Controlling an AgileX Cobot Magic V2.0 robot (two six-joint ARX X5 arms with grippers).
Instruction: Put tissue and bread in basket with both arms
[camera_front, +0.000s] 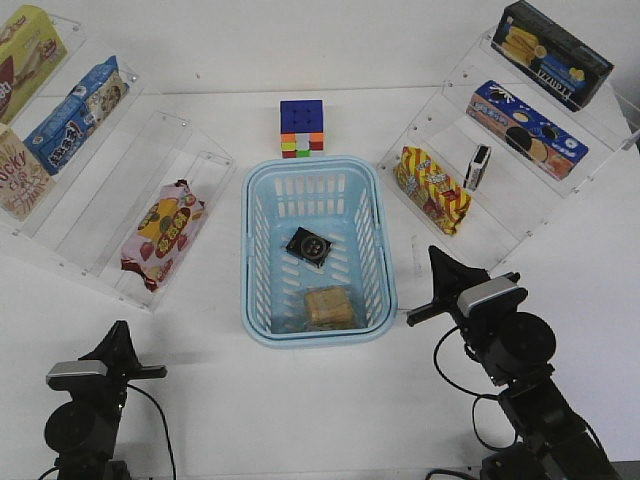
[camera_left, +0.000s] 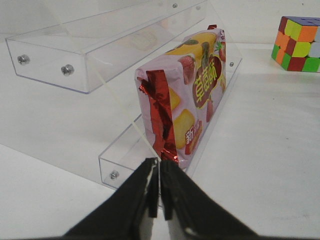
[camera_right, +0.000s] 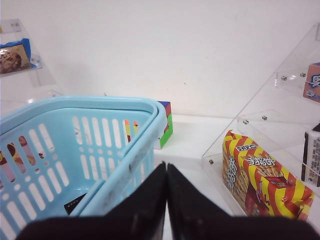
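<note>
One basket (camera_front: 258, 260) stood at the middle of the surface (camera_front: 300, 400), holding one tissue (camera_front: 309, 246) near its centre and one bread (camera_front: 328, 308) at its near end. A second black-and-white pack (camera_front: 479, 167) stood upright on the right rack's (camera_front: 500, 215) lowest shelf, beside one yellow-and-red bag (camera_front: 433, 189). One pink-red bag (camera_front: 162, 233) lay on the left rack's (camera_front: 110, 190) lowest shelf. One cube (camera_front: 302, 129) sat just beyond the basket.

In the right wrist view only a dark corner, probably the tissue, showed inside the basket; the bread was hidden. The left rack's boxes were cut off at the front view's edge.

Left jaws (camera_left: 159, 187) were pressed nearly together with only a slit between them, holding nothing, near the pink-red bag. Right jaws (camera_right: 166, 180) were pressed together, empty, just beside the basket's rim.
</note>
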